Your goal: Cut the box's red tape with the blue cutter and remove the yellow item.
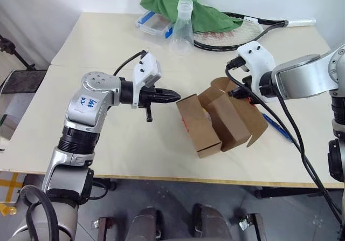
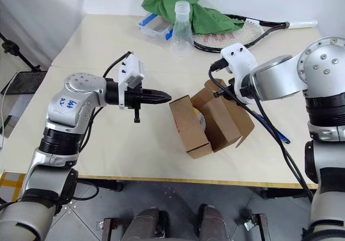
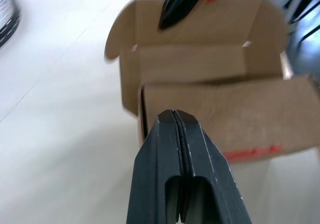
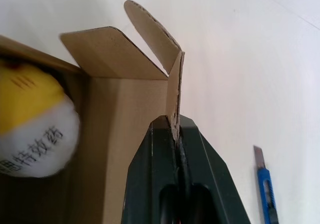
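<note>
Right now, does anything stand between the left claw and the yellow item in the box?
The box's near side wall does. The box lies open at the top, the right claw pinches its lid, and the yellow item sits exposed inside.

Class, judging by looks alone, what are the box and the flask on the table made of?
The box: brown corrugated cardboard, matte; creased flaps and a raw cut edge show in the right wrist view. The flask: clear, probably plastic, possibly glass; the table shows through it.

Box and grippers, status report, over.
Left gripper shut, empty, beside the box. Right gripper shut on box flap. Box open, yellow item inside. Blue cutter on table, clear.
</note>
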